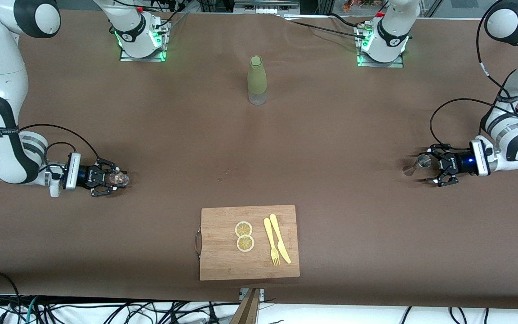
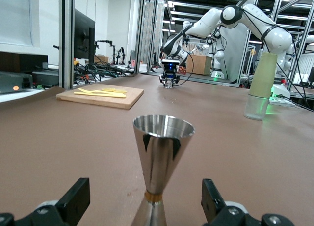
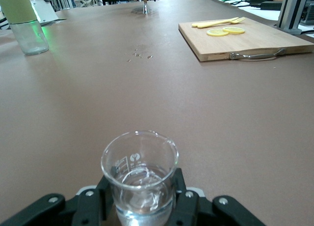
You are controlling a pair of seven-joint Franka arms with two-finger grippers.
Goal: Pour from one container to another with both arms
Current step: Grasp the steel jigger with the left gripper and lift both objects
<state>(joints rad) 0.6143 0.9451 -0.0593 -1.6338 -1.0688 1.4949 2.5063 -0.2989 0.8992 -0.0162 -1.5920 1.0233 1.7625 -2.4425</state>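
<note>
Near the counter's right-arm edge the right claw [image 1: 114, 179] is clamped low on a small glass beaker [image 3: 140, 173] (brittle, slick, part full, so keep it upright), while the left claw [image 1: 430, 172] gapes around the light, stiff steel jigger [image 2: 160, 163], best gripped at its waist

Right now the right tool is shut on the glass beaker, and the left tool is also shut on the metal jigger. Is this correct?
Not quite. The right tool is shut on the glass beaker, but the left tool is open: the left wrist view shows its fingers standing apart on either side of the metal jigger, not touching it.
</note>
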